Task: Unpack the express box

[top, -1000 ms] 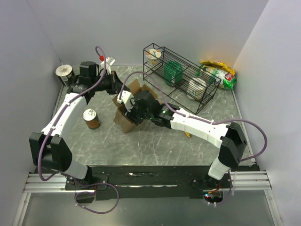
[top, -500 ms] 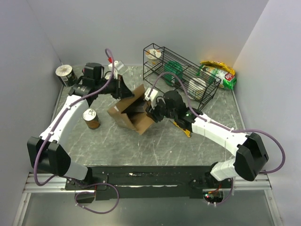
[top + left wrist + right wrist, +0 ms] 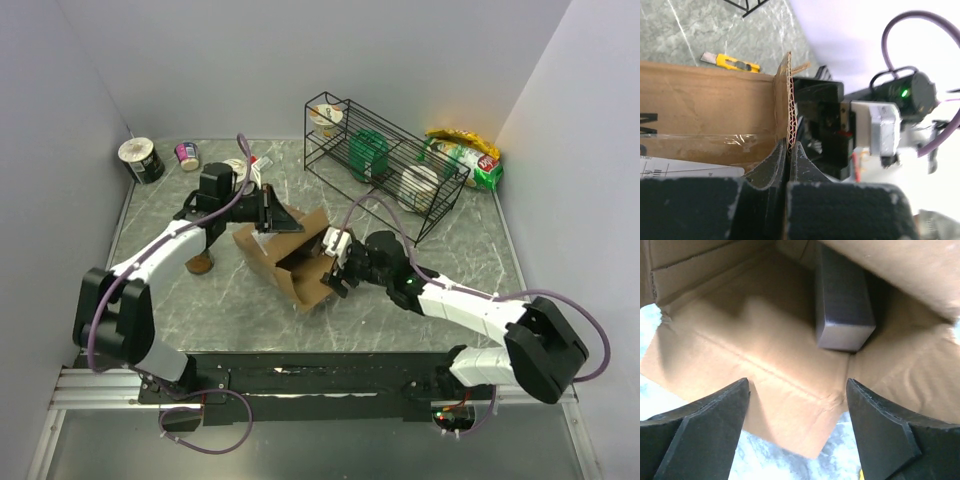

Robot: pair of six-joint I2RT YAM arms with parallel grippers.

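Note:
The express box point(image 3: 278, 252), a brown cardboard carton, lies tipped on its side mid-table with its open mouth toward the right arm. My left gripper point(image 3: 271, 214) is shut on the corrugated edge of its upper wall; in the left wrist view the fingertips point(image 3: 780, 155) pinch that edge, beside the box point(image 3: 705, 110) with its tape and a white label. My right gripper point(image 3: 336, 264) stands open at the mouth. The right wrist view looks into the box point(image 3: 765, 340), with the right gripper point(image 3: 797, 405) wide and nothing between its fingers. A dark rectangular block point(image 3: 842, 305) lies inside, at the far corner.
A black wire rack point(image 3: 385, 165) holding cups stands at the back. A snack bag point(image 3: 465, 155) lies at the back right. Cans point(image 3: 140, 160) and a small tin point(image 3: 187, 155) sit at the back left, another can point(image 3: 200, 262) by the left arm. A yellow utility knife point(image 3: 730, 61) lies past the box.
The left arm has dragged the box nearer and tipped it over. The right gripper has drawn back out of the box to its mouth and opened wide.

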